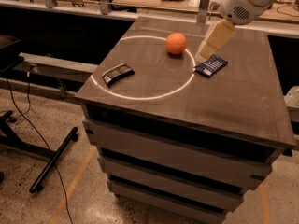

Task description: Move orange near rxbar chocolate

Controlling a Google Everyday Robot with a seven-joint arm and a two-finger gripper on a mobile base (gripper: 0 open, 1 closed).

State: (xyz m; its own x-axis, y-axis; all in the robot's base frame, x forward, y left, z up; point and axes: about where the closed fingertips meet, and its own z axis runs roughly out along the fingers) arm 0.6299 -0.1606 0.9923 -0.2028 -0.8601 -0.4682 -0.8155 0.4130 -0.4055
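The orange (176, 43) sits on the dark tabletop (224, 97) at the far side of a white painted circle. The rxbar chocolate (117, 73), a flat black-brown bar, lies on the circle's left edge, well apart from the orange. My gripper (205, 52) hangs from the white arm at the upper right. It hovers just right of the orange and above the far end of a dark blue flat packet (211, 66). It holds nothing that I can see.
The table is a stack of drawers with its front edge near me. A wooden bench with metal posts (202, 3) runs behind it. A black stand leg (51, 160) and cables lie on the floor at the left.
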